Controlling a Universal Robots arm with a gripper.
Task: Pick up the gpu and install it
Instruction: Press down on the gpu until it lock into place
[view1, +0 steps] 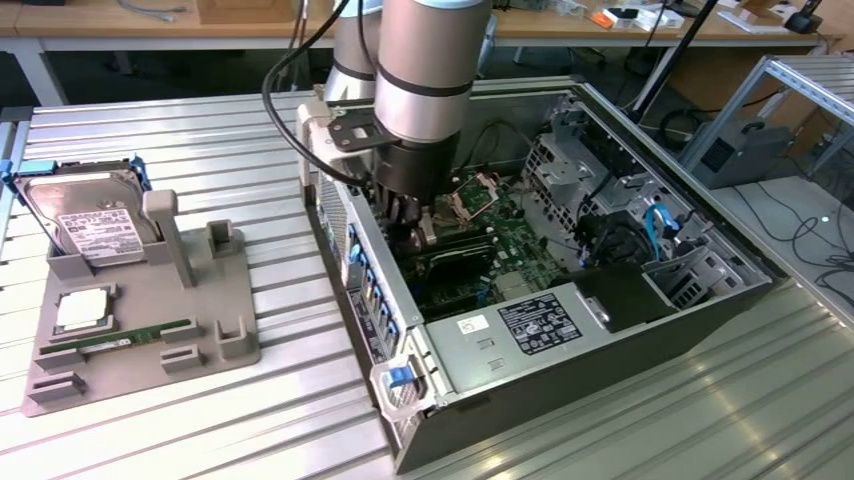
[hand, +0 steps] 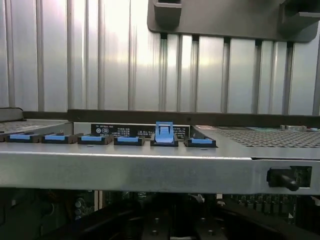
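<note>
The gpu (view1: 457, 262) shows as a dark card with a black cooler face, standing on the green motherboard inside the open computer case (view1: 400, 400). My gripper (view1: 416, 238) reaches straight down into the case at the card's end near the rear wall. Its fingers are pinched together on the card's upper edge. In the wrist view I look over the case's rear metal wall (hand: 150, 172), where one blue slot latch (hand: 164, 134) stands raised among several flat ones. The space below that wall is dark, and the card cannot be made out there.
A grey parts holder (view1: 200, 310) on the exterior view's left carries a silver hard drive (view1: 91, 225) and a long green memory stick (view1: 118, 340). The case's power supply (view1: 541, 325), drive cage (view1: 587, 170) and cables sit clear of the gripper. The ribbed metal table (view1: 200, 130) lies all around.
</note>
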